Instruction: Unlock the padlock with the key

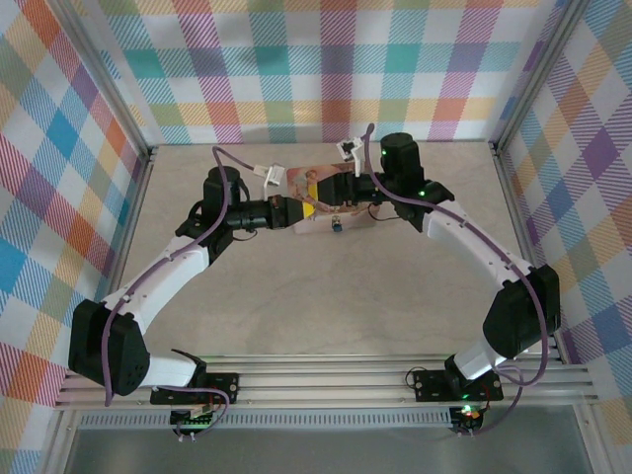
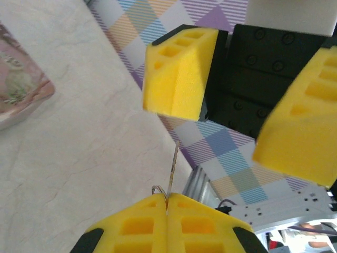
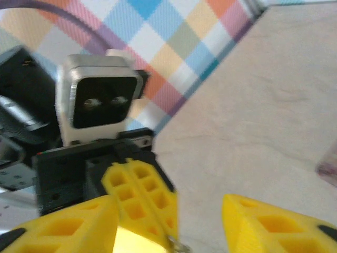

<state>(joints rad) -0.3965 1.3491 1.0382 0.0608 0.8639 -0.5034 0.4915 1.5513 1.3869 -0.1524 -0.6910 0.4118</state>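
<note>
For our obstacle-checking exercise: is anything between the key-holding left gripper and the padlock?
Nothing visible does. From above, the left gripper, shut on the key, sits just left of the padlock; the right gripper hangs open opposite.

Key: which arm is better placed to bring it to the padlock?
Left, probably. The left gripper is shut on the key; the right gripper stands open, holding nothing. The padlock lies near both.

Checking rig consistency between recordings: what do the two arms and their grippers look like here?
Left arm and right arm: white shells, black joints, a purple cable along each, green lights on the right. Left gripper and right gripper: black bodies, yellow wedge fingers with rectangular pockets.
</note>
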